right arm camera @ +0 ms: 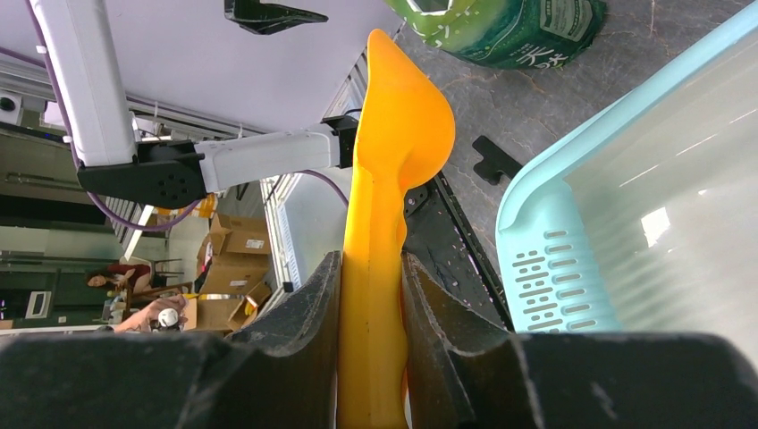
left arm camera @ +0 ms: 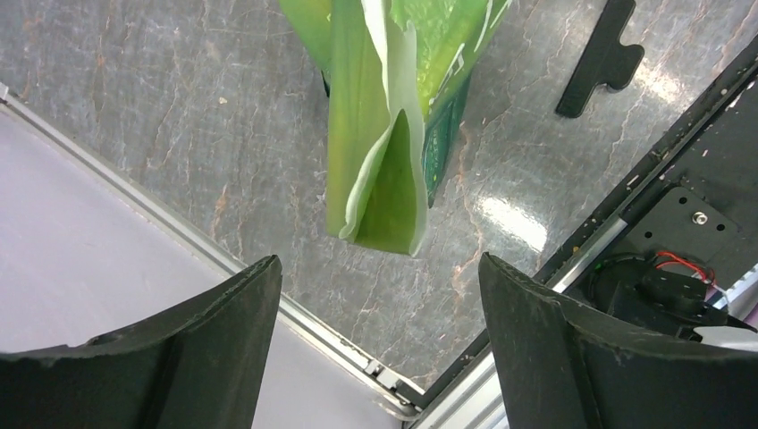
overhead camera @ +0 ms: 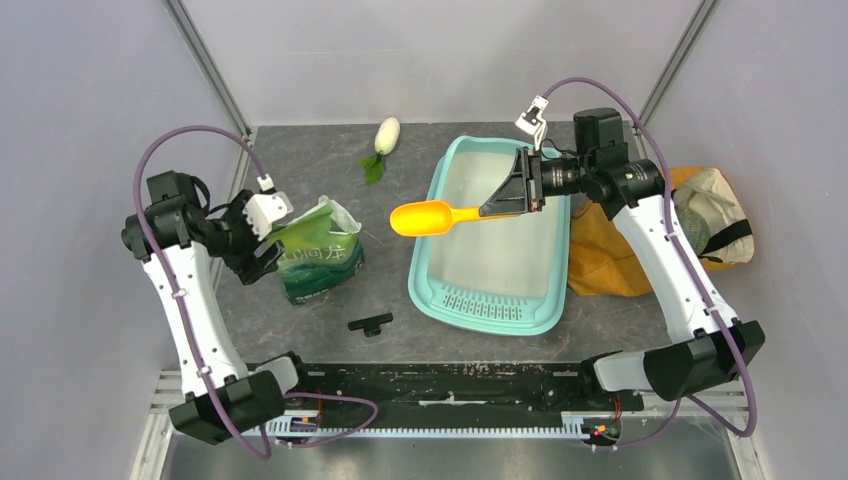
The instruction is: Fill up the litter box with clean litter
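The teal litter box (overhead camera: 495, 300) lies right of centre; its white basin shows bare, with no litter in sight in any view. My right gripper (overhead camera: 503, 200) is above the box and shut on the handle of an orange scoop (overhead camera: 425, 217). The scoop's bowl reaches out past the box's left rim, and no granules show in it. The right wrist view shows the scoop (right arm camera: 393, 170) pinched between my fingers (right arm camera: 304, 304) and the box's grille (right arm camera: 554, 277). My left gripper (overhead camera: 262, 240) is open just left of the green pouch (overhead camera: 318, 255), whose open top (left arm camera: 384, 134) lies ahead of its fingers (left arm camera: 223, 331).
A white radish toy (overhead camera: 386, 137) lies at the back. A small black clip (overhead camera: 370, 323) lies in front of the pouch. An orange cloth bag (overhead camera: 690, 225) sits right of the box, under my right arm. A black rail (overhead camera: 440, 385) runs along the near edge.
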Action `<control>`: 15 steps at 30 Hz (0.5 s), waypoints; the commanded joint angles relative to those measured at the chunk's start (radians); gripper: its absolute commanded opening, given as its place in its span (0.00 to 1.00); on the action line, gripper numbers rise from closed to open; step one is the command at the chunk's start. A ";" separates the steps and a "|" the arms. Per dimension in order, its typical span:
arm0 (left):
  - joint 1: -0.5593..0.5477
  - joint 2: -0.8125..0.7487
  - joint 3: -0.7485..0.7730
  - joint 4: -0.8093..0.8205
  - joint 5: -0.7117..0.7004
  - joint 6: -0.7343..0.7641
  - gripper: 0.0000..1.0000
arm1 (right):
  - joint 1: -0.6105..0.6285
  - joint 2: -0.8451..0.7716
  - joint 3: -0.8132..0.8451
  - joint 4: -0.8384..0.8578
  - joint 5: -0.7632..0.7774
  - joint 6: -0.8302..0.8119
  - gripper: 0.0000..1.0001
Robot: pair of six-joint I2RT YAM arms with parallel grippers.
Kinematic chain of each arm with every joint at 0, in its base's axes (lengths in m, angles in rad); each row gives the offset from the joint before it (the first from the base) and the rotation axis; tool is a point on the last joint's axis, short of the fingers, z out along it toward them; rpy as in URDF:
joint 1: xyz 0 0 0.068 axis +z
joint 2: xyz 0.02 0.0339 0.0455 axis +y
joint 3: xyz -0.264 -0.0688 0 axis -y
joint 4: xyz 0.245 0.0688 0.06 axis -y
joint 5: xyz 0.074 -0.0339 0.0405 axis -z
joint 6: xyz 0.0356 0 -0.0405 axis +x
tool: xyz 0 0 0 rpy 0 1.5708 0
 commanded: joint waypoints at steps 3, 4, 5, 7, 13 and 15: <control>0.014 -0.003 -0.059 0.108 0.048 -0.036 0.86 | -0.003 0.013 0.024 0.021 -0.017 0.007 0.00; 0.015 -0.001 -0.066 0.126 0.092 -0.032 0.86 | -0.003 0.013 0.025 0.021 -0.016 0.007 0.00; 0.015 -0.001 -0.077 0.150 0.135 -0.028 0.85 | -0.003 0.012 0.025 0.020 -0.015 0.007 0.00; 0.016 -0.008 -0.111 0.209 0.230 -0.032 0.84 | -0.003 0.012 0.021 0.020 -0.013 0.004 0.00; 0.016 0.042 -0.180 0.260 0.411 0.007 0.67 | -0.003 0.018 0.041 0.004 0.014 -0.013 0.00; 0.015 0.062 -0.195 0.228 0.419 0.073 0.62 | -0.003 0.023 0.056 -0.011 0.029 -0.022 0.00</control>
